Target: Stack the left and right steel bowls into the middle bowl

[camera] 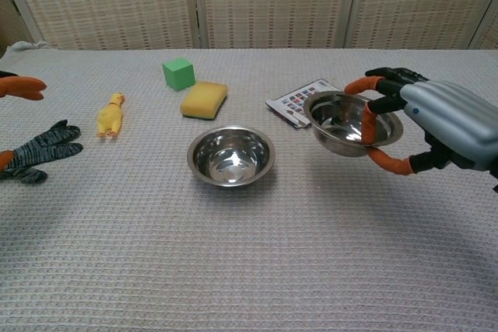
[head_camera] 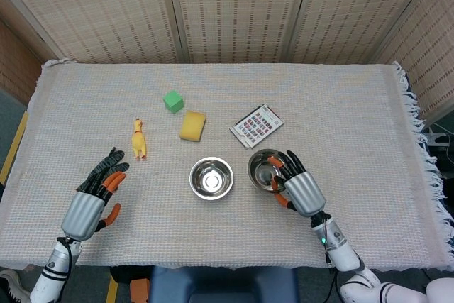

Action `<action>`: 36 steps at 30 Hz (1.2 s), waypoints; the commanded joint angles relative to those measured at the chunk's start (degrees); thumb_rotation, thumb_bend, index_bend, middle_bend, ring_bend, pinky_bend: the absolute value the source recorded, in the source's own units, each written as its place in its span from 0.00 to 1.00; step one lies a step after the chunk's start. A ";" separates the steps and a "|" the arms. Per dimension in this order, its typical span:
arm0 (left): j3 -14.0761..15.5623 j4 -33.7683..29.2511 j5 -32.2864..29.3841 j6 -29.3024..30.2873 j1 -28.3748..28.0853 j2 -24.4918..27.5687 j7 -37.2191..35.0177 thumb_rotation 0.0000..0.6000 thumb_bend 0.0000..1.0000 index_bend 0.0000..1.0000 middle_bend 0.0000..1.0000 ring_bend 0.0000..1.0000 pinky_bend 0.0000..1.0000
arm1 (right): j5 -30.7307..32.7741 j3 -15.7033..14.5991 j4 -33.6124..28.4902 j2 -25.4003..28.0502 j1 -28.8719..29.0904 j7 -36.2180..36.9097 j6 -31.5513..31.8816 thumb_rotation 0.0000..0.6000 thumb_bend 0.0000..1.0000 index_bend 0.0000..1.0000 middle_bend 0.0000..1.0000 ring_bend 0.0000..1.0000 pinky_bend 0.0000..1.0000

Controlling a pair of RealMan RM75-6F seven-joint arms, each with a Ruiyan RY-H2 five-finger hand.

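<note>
My right hand grips the right steel bowl by its near rim and holds it off the cloth, tilted a little. The middle steel bowl sits on the cloth to its left, and I cannot tell whether another bowl is nested in it. My left hand hovers open at the table's near left; in the chest view only its fingertips show at the left edge.
A striped glove, a yellow rubber chicken, a green cube, a yellow sponge and a printed card lie on the grey cloth.
</note>
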 commanded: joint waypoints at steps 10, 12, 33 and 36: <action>-2.30 -0.83 -1.58 -1.67 -0.10 2.05 -1.77 1.00 0.45 0.08 0.12 0.02 0.15 | 2.42 5.83 3.30 -10.24 11.31 -2.08 -8.29 1.00 0.40 0.72 0.16 0.00 0.00; -2.44 -1.03 -1.71 -2.02 -0.09 2.37 -2.06 1.00 0.45 0.08 0.12 0.02 0.15 | 2.12 6.00 6.27 -12.87 12.84 -2.11 -8.31 1.00 0.40 0.71 0.16 0.00 0.00; 0.71 -6.75 0.33 3.91 6.47 10.22 -2.91 1.00 0.45 0.08 0.12 0.01 0.14 | 10.65 -3.44 -20.59 15.60 -5.94 -20.82 4.47 1.00 0.09 0.00 0.00 0.00 0.00; 2.33 -8.46 -0.30 6.53 9.94 13.00 -4.64 1.00 0.45 0.09 0.10 0.00 0.14 | 11.44 -5.60 -23.25 21.99 -14.08 -22.73 14.66 1.00 0.09 0.00 0.00 0.00 0.00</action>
